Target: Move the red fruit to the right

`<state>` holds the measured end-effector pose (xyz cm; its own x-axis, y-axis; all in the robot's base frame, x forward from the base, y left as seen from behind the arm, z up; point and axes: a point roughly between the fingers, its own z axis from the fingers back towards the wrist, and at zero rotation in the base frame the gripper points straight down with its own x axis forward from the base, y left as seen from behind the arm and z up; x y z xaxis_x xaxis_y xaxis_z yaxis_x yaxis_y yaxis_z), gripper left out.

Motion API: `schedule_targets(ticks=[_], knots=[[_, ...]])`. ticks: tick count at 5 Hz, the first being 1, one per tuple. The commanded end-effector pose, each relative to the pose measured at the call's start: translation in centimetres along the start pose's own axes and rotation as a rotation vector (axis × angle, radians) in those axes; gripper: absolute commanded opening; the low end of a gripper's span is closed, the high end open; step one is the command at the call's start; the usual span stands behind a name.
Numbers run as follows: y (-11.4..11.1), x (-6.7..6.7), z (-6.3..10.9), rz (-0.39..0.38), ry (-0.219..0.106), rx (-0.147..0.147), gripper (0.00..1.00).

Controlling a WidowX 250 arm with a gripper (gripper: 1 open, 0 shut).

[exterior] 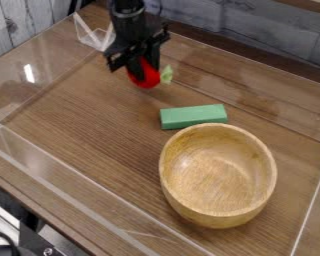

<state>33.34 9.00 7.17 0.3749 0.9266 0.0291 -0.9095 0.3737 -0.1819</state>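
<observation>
Camera view: claw (143,68) grips red fruit (148,76).

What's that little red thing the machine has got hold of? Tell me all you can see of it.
The red fruit is a small, round, bright red toy, smooth like plastic, with a bit of green at its right side. The gripper is shut on it from above, covering its top. It hangs near the table's far edge, beyond the green block.

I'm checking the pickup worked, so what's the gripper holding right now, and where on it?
The gripper is shut on the red fruit, clamping its upper part from above; the lower part shows beneath the fingers.
</observation>
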Motion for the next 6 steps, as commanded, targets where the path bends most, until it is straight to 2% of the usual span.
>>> schedule_targets(ticks=[1, 3, 6], knots=[[-2.0, 0.6, 3.6, -0.006, -0.037, -0.079, 0.0], [-3.1, -0.8, 4.3, -0.008, -0.027, -0.092, 0.0], [-3.1, -1.3, 4.6, -0.014, -0.039, -0.11, 0.0]])
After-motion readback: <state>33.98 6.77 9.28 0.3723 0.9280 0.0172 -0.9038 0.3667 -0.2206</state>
